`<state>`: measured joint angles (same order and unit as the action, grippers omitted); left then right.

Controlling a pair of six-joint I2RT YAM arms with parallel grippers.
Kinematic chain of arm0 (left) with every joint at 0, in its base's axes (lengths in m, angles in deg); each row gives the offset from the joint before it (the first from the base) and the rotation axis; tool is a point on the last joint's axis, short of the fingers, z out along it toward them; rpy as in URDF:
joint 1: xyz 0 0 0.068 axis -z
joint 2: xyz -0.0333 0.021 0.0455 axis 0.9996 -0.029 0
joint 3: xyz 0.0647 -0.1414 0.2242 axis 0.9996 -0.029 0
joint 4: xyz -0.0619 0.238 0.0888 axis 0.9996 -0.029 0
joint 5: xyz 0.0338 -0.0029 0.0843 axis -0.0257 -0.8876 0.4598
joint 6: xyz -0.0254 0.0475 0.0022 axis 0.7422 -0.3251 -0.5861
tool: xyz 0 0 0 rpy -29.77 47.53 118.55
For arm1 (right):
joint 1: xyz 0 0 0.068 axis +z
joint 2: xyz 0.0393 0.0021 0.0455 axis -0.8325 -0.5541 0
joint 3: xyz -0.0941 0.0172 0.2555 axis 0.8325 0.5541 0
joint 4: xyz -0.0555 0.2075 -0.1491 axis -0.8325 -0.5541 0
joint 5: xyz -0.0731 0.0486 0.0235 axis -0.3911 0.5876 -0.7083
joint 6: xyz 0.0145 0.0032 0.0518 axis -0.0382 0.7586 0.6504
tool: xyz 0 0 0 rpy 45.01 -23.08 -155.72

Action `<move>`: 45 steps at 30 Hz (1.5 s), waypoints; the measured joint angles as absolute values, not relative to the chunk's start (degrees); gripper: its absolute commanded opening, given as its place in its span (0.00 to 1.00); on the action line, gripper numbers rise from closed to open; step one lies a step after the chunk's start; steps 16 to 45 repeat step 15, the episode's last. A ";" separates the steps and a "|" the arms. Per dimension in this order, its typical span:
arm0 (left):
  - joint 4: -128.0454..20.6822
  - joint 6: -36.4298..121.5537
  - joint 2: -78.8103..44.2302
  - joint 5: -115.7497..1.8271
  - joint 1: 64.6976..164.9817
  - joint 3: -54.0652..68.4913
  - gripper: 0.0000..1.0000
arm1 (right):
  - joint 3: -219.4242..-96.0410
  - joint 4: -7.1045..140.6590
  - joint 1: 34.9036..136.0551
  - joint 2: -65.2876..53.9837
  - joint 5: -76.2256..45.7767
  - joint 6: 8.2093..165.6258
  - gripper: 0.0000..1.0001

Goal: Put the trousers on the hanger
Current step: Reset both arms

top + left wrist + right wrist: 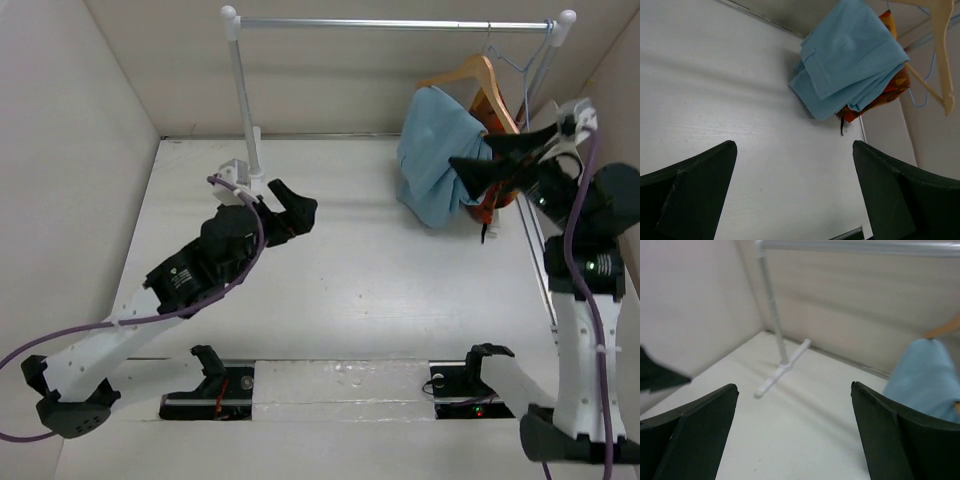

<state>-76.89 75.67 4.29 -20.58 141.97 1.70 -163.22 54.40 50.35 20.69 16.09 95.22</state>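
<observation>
Soft light-blue trousers [435,150] hang folded from the tan wooden triangular hanger [478,72], upper right, on a metal rail [400,23]. Left tool [292,200] and right tool [472,158] both gape wide, holding nothing.

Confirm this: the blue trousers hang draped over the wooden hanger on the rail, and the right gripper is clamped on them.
Not clamped: the right wrist view shows the right gripper open, nothing between its fingers. The trousers do hang draped over the wooden hanger on the rail.
</observation>
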 measured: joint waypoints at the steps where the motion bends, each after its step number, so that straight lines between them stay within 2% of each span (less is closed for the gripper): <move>1: -76.87 75.36 5.26 -19.51 141.97 2.37 0.99 | -160.93 53.59 52.60 22.94 16.16 93.38 1.00; 7: -81.17 76.00 15.27 -17.61 141.97 -4.75 0.99 | -138.72 49.77 63.95 37.82 13.01 88.53 1.00; 14: -87.01 82.66 24.10 -20.93 141.94 -21.65 0.99 | -117.23 34.82 67.44 46.79 5.36 86.58 1.00; 45: -87.42 83.21 24.64 -21.63 141.94 -23.09 0.99 | -116.45 33.44 67.44 47.53 4.71 86.56 1.00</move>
